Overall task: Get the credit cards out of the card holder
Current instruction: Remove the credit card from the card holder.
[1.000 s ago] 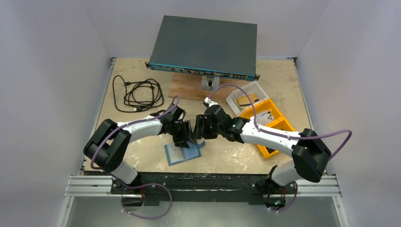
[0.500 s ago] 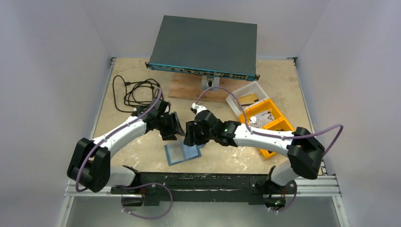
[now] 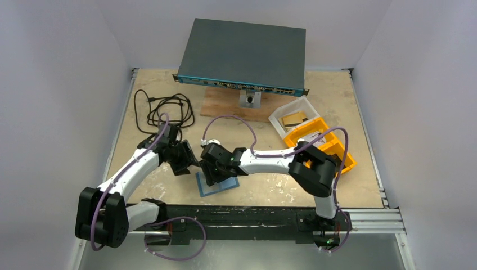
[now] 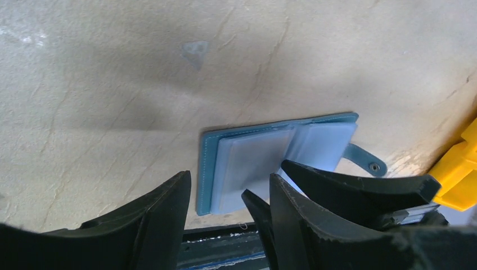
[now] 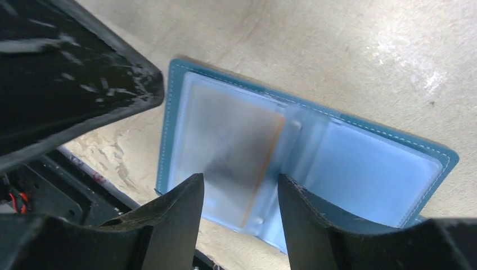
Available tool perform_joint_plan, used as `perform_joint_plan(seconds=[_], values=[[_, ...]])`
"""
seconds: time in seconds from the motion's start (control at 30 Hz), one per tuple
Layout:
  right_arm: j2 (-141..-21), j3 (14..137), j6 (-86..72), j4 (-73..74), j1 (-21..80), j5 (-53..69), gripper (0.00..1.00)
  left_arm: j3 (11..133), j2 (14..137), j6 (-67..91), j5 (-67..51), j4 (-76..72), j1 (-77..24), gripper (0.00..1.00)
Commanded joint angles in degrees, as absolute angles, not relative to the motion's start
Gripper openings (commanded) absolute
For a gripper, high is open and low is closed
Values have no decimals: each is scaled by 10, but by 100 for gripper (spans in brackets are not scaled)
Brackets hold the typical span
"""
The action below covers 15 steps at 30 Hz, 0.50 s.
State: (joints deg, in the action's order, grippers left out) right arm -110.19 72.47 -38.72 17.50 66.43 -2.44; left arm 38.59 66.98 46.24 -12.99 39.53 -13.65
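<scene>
- From above, the right gripper (image 3: 212, 174) covers the far part of the card holder (image 3: 218, 188), and we cannot make out its pockets at that size.
- From the right wrist, we see one card (image 5: 233, 140) only as a brownish blur behind its clear sleeve.
- In that view a left gripper finger (image 5: 73, 73) is a smeared black shape cut off at the top left corner.
- From the left wrist, a right gripper finger (image 4: 349, 188) hides the card holder's near right corner, and the picture's edge cuts off the bin (image 4: 458, 174).
</scene>
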Motion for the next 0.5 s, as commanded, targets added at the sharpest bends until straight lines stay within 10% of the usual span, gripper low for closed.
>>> perform_joint_plan(seconds=[0.0,0.47], values=[[-1114,767,-373,210,674,-63,51,376,651,442,-127,406,-120,53],[-1168,742,-407,221,667,-38,13,352,651,417,-176,384,-117,52]])
